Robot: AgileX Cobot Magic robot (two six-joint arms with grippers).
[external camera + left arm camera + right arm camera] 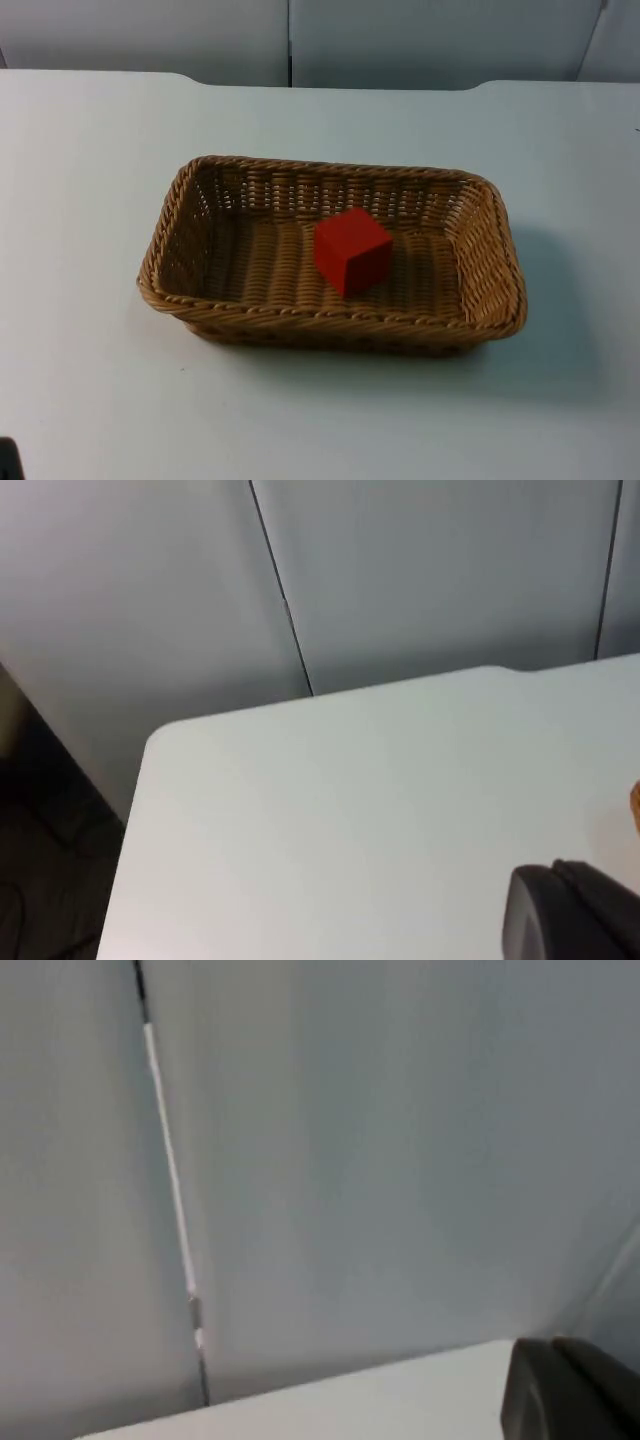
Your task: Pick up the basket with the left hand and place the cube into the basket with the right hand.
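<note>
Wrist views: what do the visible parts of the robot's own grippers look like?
Of the left gripper, a black fingertip with a rounded, matte end, blocky in shape and without markings, is in view. The right gripper's fingertip looks the same: black, matte, rounded at the corner.

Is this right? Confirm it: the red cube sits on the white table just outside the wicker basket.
Not right. The top view shows the red cube inside the wicker basket, resting on its woven floor. The basket itself stands on the white table.
</note>
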